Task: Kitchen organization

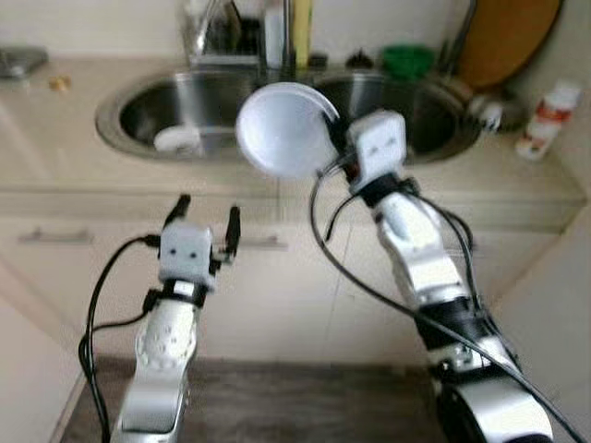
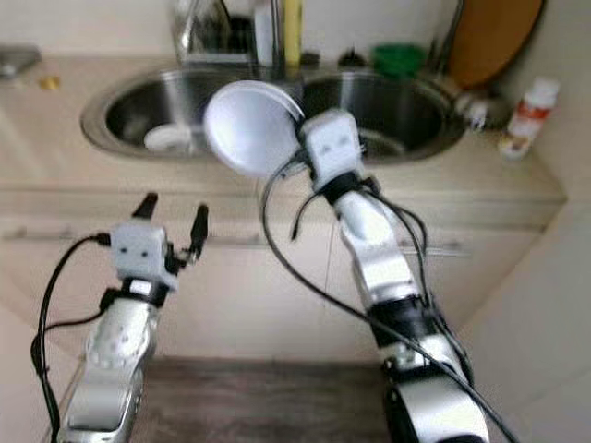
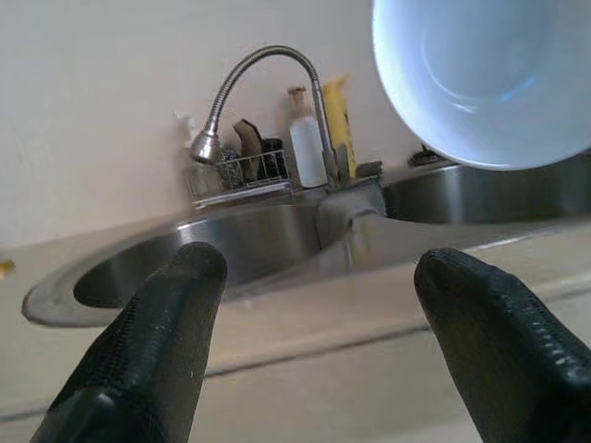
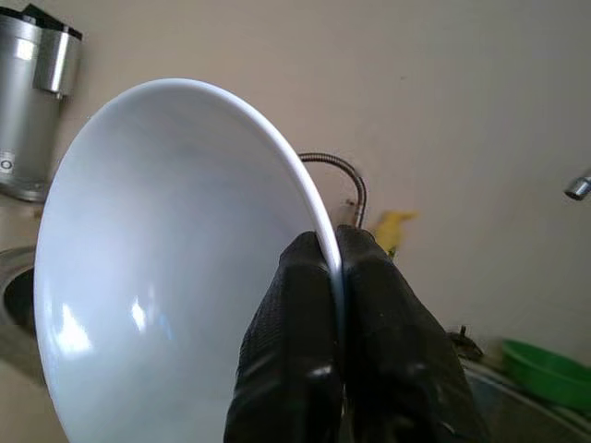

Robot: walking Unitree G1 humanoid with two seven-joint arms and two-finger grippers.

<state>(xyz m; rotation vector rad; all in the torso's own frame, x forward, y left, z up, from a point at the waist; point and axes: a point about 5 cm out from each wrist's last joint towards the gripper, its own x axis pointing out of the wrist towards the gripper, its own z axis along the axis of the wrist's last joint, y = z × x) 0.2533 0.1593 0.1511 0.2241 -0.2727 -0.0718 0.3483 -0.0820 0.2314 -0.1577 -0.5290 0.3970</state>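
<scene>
Right gripper (image 4: 334,268): pinches the rim of a white bowl (image 1: 282,129), fingers clamped on either side, bowl tilted on edge above the double sink (image 1: 138,115).
Left gripper (image 1: 205,224): fingers spread wide, empty, before the counter edge (image 1: 138,189), below and left of the bowl.

A beige countertop (image 1: 517,185) spans the upper frame, holding a double steel sink (image 1: 138,111). At far right stands a white bottle (image 1: 545,120); upper left, a small yellowish object (image 1: 59,83).

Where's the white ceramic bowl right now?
The white ceramic bowl is pinched by its rim in the right gripper, held tilted above the steel double sink's front edge, centre of the head views.
</scene>
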